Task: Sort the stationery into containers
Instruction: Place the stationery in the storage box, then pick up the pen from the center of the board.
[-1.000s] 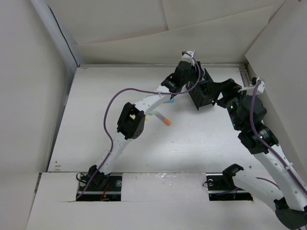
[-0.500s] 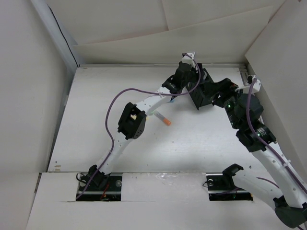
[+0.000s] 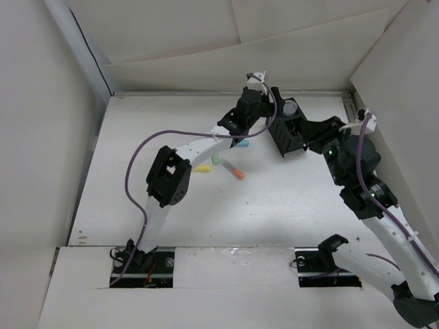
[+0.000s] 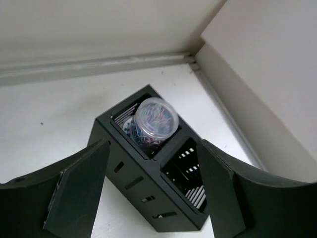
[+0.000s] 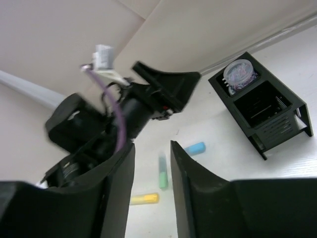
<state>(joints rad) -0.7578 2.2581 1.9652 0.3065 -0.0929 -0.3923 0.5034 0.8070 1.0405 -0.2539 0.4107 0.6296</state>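
Left gripper point(image 4: 153, 153): fingers spread wide, nothing held, above black organizer point(image 4: 130, 184). Round clip-filled jar point(image 4: 155, 119) sits in far compartment, just ahead. 2 walls meet beyond organizer; bare tabletop at left. Right gripper point(image 5: 151, 158): fingers parted, nothing between. 3 sticks lie ahead of it: blue stick point(image 5: 194, 148), green stick point(image 5: 162, 177), yellow stick point(image 5: 143, 199).

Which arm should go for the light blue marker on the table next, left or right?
Left, probably. The left gripper is open and empty above the black organizer, and the light blue marker lies just left of the organizer, beside that arm. The right gripper is on the organizer's other side.
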